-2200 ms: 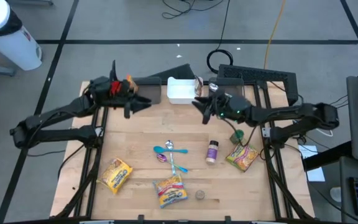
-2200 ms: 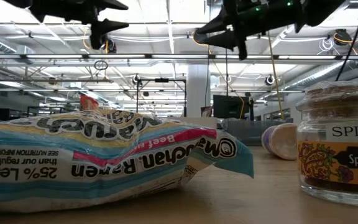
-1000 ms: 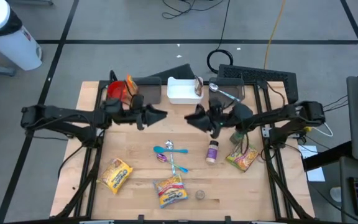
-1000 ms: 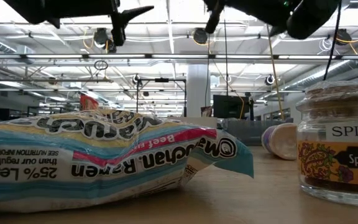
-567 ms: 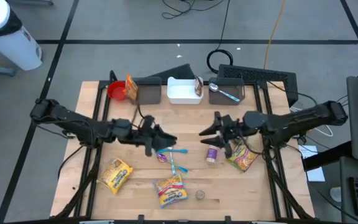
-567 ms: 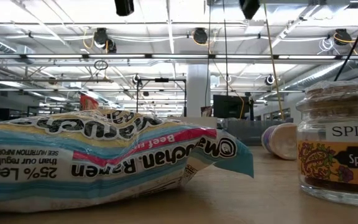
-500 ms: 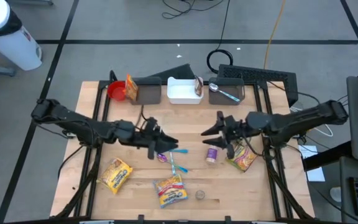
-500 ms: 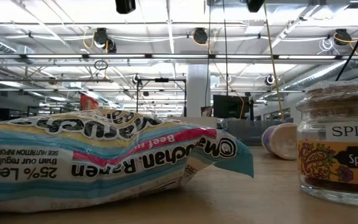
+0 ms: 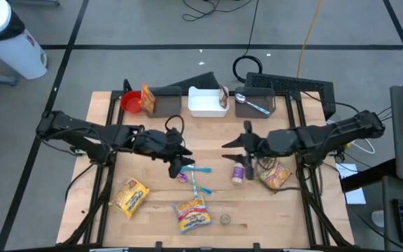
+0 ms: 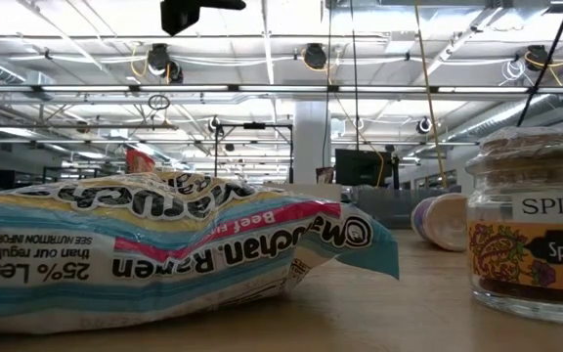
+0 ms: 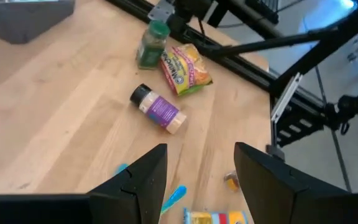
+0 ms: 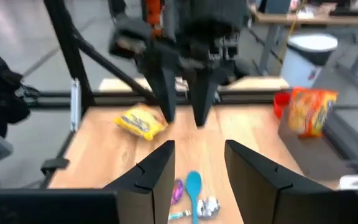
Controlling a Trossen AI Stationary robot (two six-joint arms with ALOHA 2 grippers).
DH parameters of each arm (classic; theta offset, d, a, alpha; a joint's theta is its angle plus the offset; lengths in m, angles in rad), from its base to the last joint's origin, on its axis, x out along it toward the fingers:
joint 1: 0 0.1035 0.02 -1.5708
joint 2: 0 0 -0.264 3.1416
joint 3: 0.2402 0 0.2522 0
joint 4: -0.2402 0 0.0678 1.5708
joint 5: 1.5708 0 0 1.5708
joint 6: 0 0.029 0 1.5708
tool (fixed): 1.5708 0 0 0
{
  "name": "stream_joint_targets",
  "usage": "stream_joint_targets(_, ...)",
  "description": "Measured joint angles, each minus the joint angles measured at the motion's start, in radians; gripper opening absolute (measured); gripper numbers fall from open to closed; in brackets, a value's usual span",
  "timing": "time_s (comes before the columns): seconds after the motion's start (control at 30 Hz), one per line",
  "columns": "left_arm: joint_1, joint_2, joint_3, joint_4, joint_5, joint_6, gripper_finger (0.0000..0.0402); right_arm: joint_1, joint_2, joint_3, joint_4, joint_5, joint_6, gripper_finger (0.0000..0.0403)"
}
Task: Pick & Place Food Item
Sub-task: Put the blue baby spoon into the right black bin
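While both arms hover mid-table | left gripper point(image 9: 180, 159) fingers apart, holding nothing, above blue spoon point(image 9: 182, 169) | right gripper point(image 9: 231, 148) likewise parted, unladen, near purple-label spice bottle point(image 9: 238, 171)

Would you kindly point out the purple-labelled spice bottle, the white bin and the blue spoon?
purple-labelled spice bottle point(image 11: 160, 110), left wrist view, on its label.
white bin point(image 9: 203, 103), high view, on its floor.
blue spoon point(image 12: 193, 183), right wrist view, on its bowl.

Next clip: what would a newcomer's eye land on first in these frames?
Probably the two dark arms reaching in from either side, the left gripper and right gripper both open and facing each other above the middle of the wooden table. Just below them lie blue spoons and a purple-labelled spice bottle on its side, and ramen packets sit along the near edge.
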Motion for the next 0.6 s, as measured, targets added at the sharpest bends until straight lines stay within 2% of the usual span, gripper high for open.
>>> stream_joint_targets(0.17, 0.039, -0.003, 0.0, -0.033, 0.063, 0.036, 0.0196, -0.047, 0.074, 0.006, -0.009, -0.068, 0.04, 0.0132)
stream_joint_targets(0.33, 0.06, -0.003, -0.001, -0.211, 0.139, 0.032, 0.0196, -0.09, 0.153, 0.006, -0.03, -0.15, 0.056, 0.0132)
stream_joint_targets(0.6, 0.027, -0.004, -0.001, -0.479, 0.081, 0.033, 0.0196, -0.141, 0.323, 0.006, 0.01, -0.178, 0.031, 0.0132)
